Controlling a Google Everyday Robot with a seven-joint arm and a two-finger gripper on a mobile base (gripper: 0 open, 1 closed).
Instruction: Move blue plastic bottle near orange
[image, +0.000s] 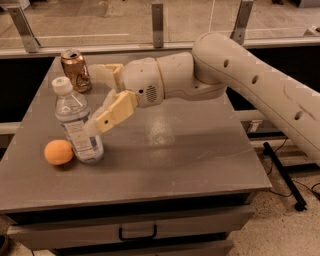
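Blue plastic bottle (76, 121) stands upright on the table (190, 150), front-left area, white cap on top. The orange (58, 152) sits just beside its base on the left; cannot tell whether the two touch.

Claw (96, 99) is immediately right of the bottle, reaching in from the right at mid-bottle height, with its fingers spread wide and nothing pinched. The lower finger (114, 111) slants down toward the bottle, its tip overlapping the bottle's right side at label level; contact there cannot be confirmed. The upper finger (106, 75) points left, behind and above the bottle's shoulder.

A dented gold can (76, 69) stands upright at the back-left of the table, behind the bottle and just left of the upper fingertip.

The thick cream arm (240, 75) crosses over the table's right half from the right edge of view. A drawer with a dark handle (137, 232) sits under the tabletop. A glass railing with metal posts (158, 22) runs along the back.
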